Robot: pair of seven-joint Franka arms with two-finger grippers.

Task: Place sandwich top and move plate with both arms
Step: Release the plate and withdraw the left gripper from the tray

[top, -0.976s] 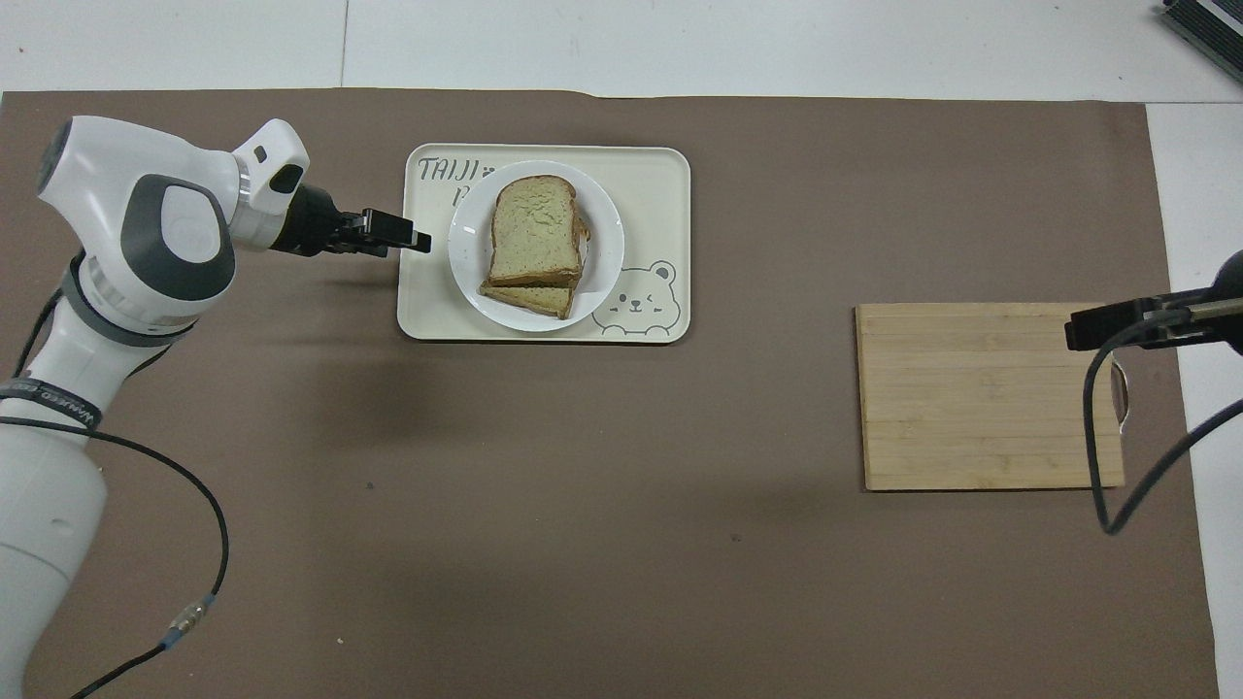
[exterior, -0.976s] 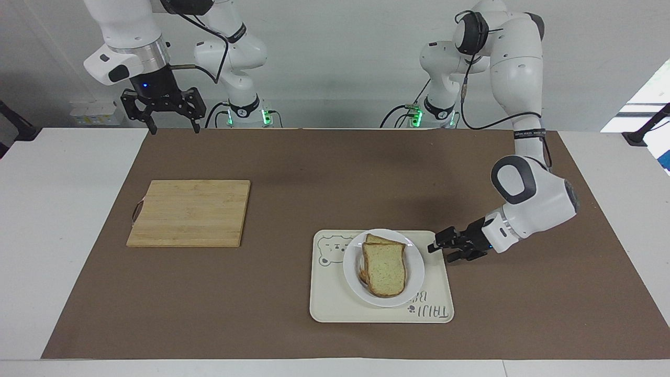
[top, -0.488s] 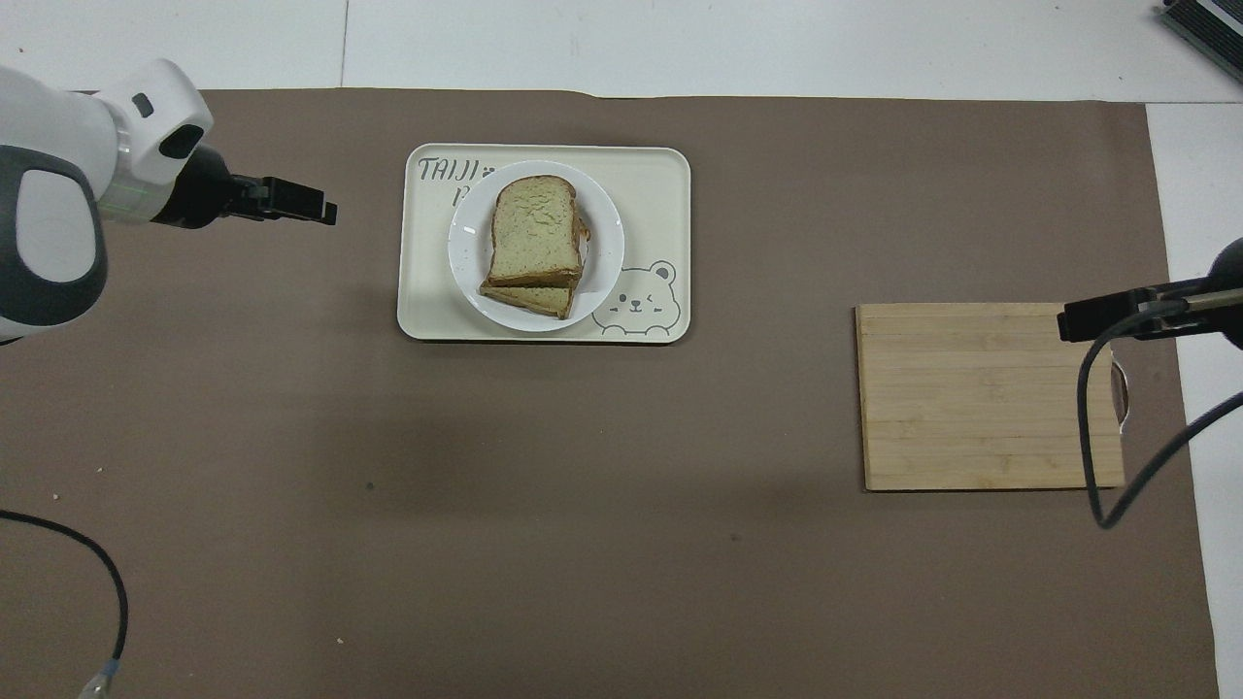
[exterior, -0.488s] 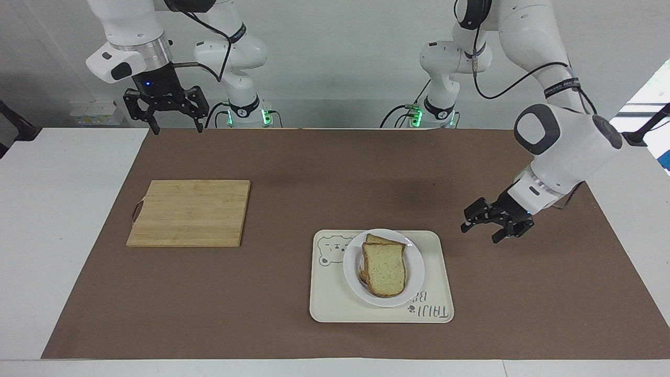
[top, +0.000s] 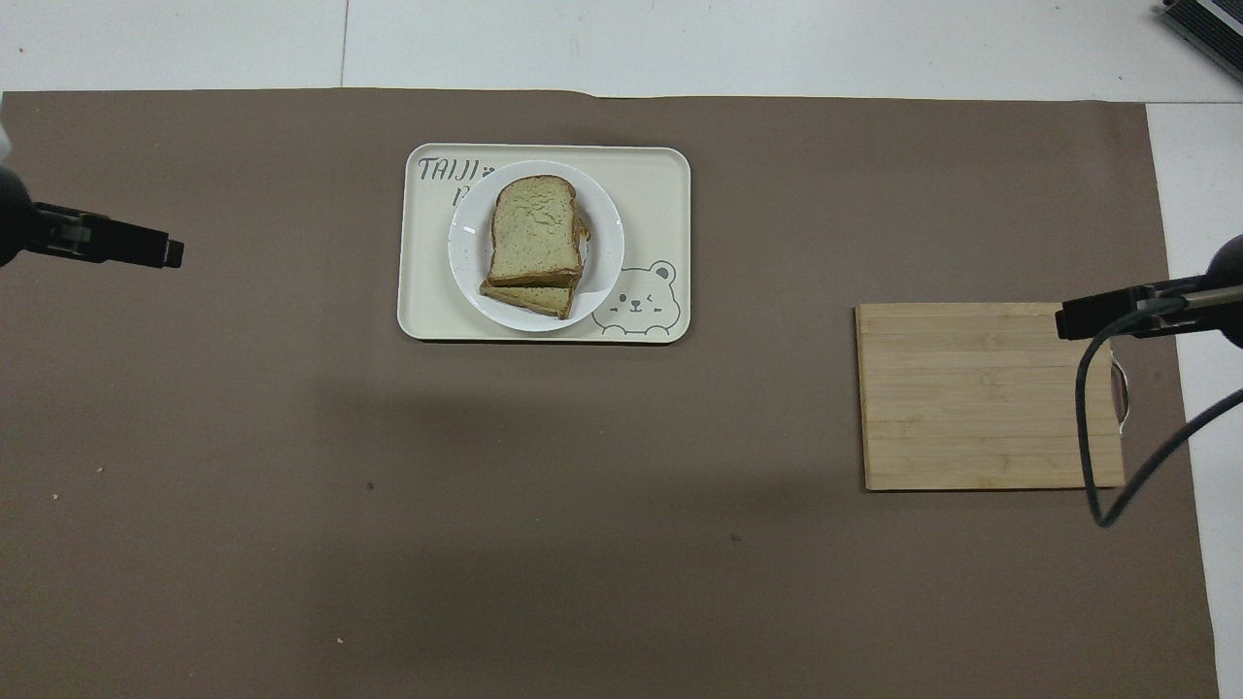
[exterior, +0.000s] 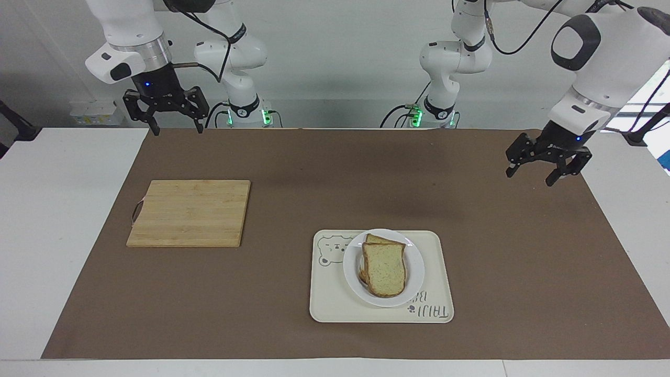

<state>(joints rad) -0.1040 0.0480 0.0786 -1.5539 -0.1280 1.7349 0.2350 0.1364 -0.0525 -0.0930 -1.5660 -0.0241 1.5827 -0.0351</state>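
Left gripper (exterior: 544, 167) hangs spread and empty over the mat toward its own end from the tray (exterior: 434, 309); right gripper (exterior: 166, 112), also spread, waits above the mat's edge. Sandwich top (exterior: 384, 269) lies on the plate (exterior: 416, 277), on the tray. Placement looks done; next, both arms must take the plate's rim.

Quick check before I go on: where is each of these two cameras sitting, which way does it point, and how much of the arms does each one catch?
Facing view: high across the table, looking back at both arm bases; shows much of both arms, left gripper and right gripper raised, open, empty.
Overhead view: high above the robots' end, looking steeply down and forward; only gripper tips at its side edges.
Shared, half a turn apart: sandwich top on the plate, tray, cutting board.
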